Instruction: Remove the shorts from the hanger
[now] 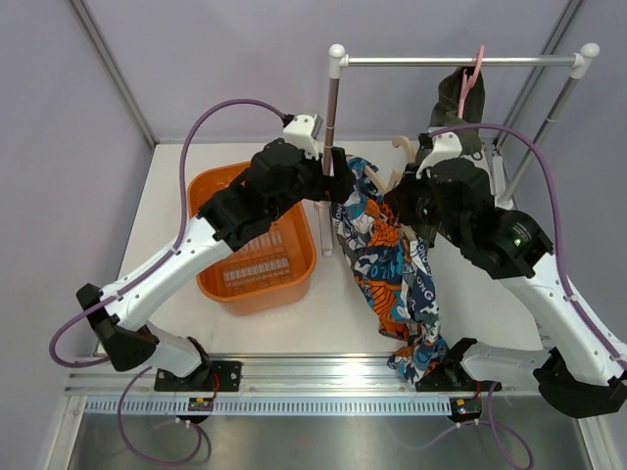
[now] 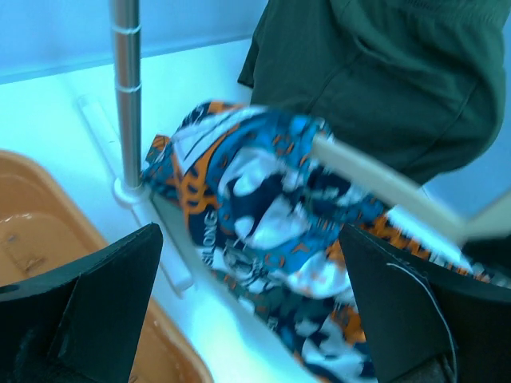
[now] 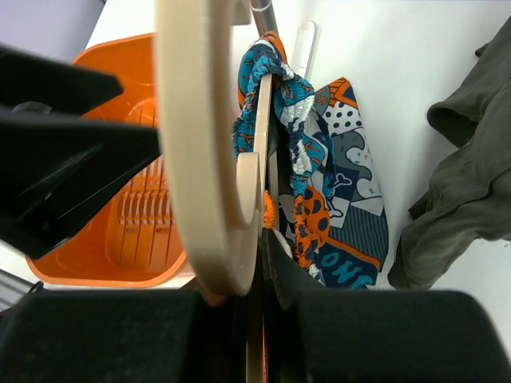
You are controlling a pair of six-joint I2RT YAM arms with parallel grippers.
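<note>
The blue, orange and white patterned shorts [image 1: 387, 264] hang on a cream wooden hanger [image 1: 384, 181] and drape down to the table's front edge. My right gripper [image 1: 400, 203] is shut on the hanger [image 3: 209, 152], whose hook fills the right wrist view, with the shorts [image 3: 319, 183] bunched on its arm beyond. My left gripper [image 1: 338, 189] is open at the left end of the shorts. In the left wrist view the shorts [image 2: 263, 199] and the hanger bar [image 2: 383, 185] lie ahead between the wide-spread fingers [image 2: 92, 303], not touched.
An orange basket [image 1: 257, 245] stands left of the shorts. A clothes rack with a metal pole [image 1: 331, 108] and top rail [image 1: 460, 61] stands behind. A dark green garment [image 1: 460, 103] hangs from it on a pink hanger [image 1: 473, 73].
</note>
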